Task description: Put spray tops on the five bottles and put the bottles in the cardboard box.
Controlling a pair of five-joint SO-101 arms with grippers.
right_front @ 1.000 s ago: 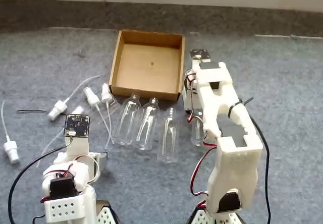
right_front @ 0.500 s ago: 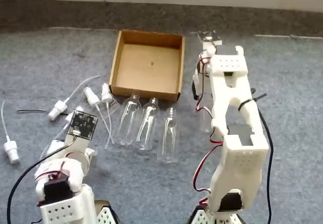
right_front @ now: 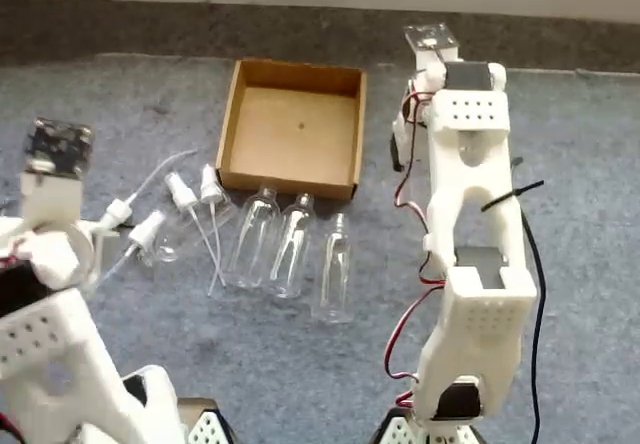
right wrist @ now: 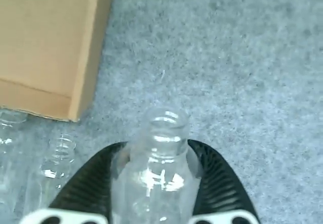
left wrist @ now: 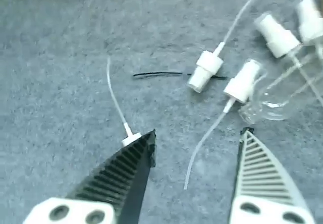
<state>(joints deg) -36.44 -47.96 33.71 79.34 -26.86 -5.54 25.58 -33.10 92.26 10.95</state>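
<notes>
Right hand (right wrist: pixel 156 147) grips a clear, uncapped bottle (right wrist: pixel 157 176); left hand (left wrist: pixel 198 133) spread wide.

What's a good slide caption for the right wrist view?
Right gripper holds a clear uncapped bottle near the cardboard box.

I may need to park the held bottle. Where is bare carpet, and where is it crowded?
Bare carpet lies right of the cardboard box, below the right hand and its bottle. Another free strip runs between the three lying bottles and the arm bases. Crowded: the spray tops and tubes left of the box, and those bottles along its near wall.
</notes>
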